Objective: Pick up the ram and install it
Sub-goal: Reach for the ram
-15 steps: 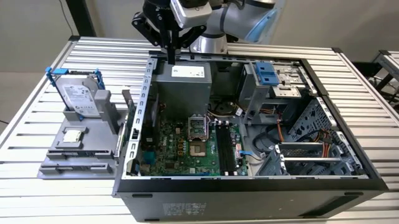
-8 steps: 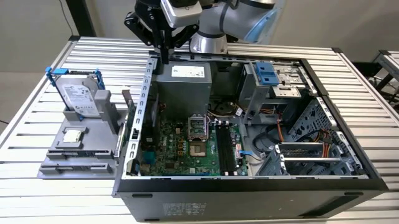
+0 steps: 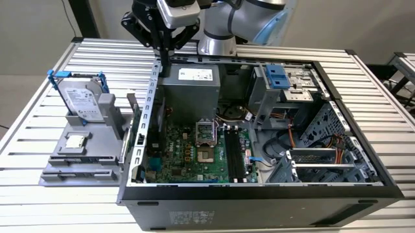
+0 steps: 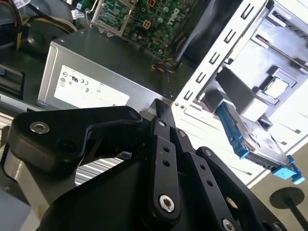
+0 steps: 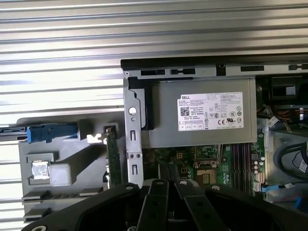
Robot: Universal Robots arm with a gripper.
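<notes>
Two thin black fingers [image 4: 163, 139] of the robot's black gripper [image 3: 164, 68] are pressed tight together, with nothing held between them. The gripper hangs over the side wall of the big open black computer case [image 3: 259, 194], right by the grey metal power box [image 5: 202, 115] with the white sticker.

The ram [image 5: 112, 159] is a long, thin green board. It stands on its edge in the flat grey plastic holder [image 3: 77, 165], just beside the outside of that case wall. It is near the gripper but not touching it. The metal wall is close on one side of the ram, and the room above it is open.

Its long way runs along the wall, the same way as the long black slots [image 3: 234, 155] on the green board inside the case. The case has no lid on, so those slots are open from above.

A silver hard drive in a blue frame [image 3: 84, 99] and a small square silver chip [image 3: 77, 141] sit in the same holder, on the far side of the ram from the case.
</notes>
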